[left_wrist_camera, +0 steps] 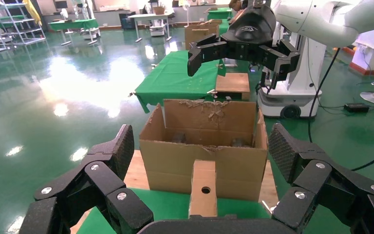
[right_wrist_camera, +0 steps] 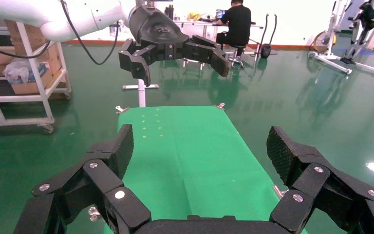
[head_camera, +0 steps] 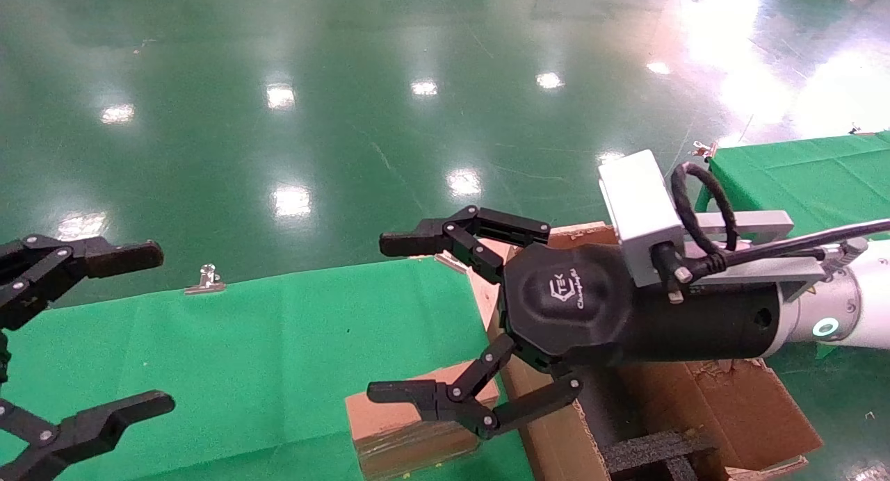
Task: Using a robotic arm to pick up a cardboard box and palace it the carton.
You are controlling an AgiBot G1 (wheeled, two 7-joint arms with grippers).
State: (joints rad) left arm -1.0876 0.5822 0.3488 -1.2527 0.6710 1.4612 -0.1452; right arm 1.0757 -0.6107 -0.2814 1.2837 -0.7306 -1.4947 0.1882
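Nothing is done yet: the cardboard box (head_camera: 410, 425) lies on the green table (head_camera: 243, 356) at six o'clock, close to the carton (head_camera: 737, 411), while the right gripper (head_camera: 396, 314) hovers above, jaws spread and empty, and the left gripper (head_camera: 132, 328) waits open at nine o'clock.

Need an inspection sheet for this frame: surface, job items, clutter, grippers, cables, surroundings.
Surface: green cloth table, clipped at its far edge by a metal clip.
Job's things: cardboard box on the table's right end, beside the carton; carton open, black foam inside.
Clutter: nothing seen.
Grippers: right gripper open, above the box, empty. Left gripper open, empty, over the table's left end.
Cables: black cable looped at the right wrist camera.
Surroundings: glossy green floor; second green table on the right.
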